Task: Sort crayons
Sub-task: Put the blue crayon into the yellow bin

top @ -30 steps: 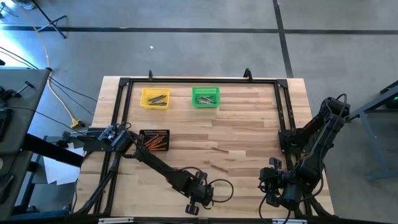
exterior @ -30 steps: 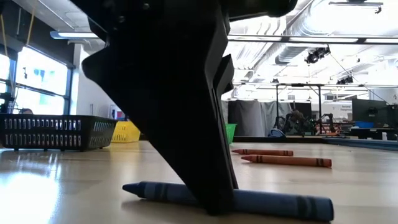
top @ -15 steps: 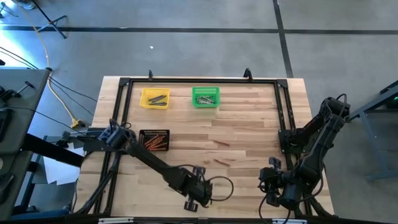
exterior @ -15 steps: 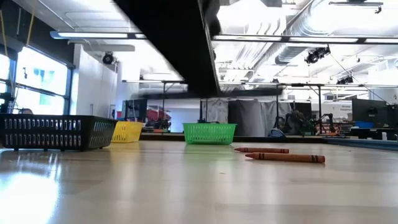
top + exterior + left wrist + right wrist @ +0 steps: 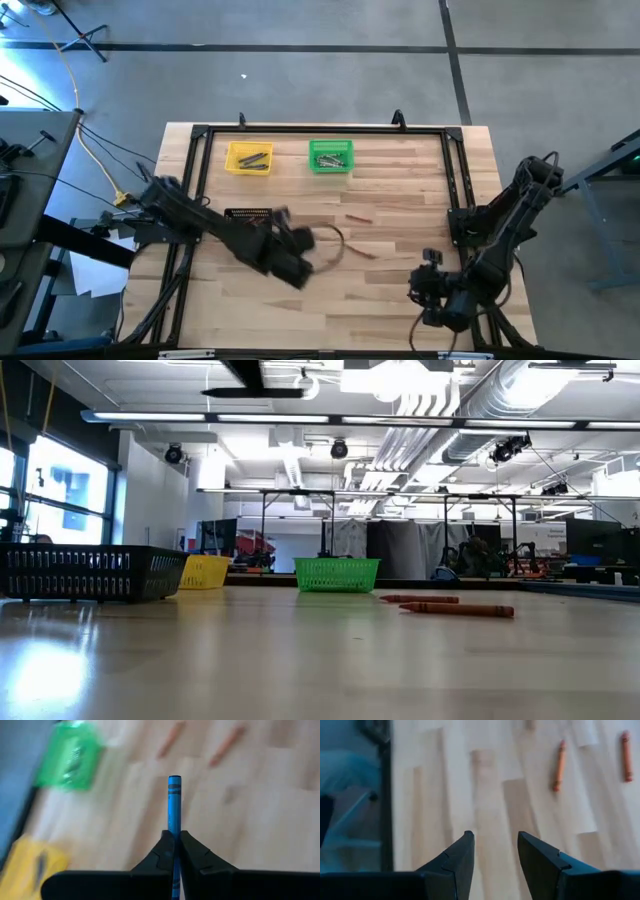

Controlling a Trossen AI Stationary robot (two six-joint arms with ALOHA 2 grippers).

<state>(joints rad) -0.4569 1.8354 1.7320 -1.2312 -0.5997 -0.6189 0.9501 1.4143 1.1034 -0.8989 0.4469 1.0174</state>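
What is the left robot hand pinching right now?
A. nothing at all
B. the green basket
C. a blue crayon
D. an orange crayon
C: in the left wrist view the left gripper is shut on a blue crayon that sticks out past its fingers, above the wooden table.

left gripper [image 5: 175, 842] raised over mid-table, fingers pinched on a blue crayon [image 5: 174, 802]; right gripper [image 5: 495, 845] (fingers parted, holding nothing) waits near the table's front-right corner.
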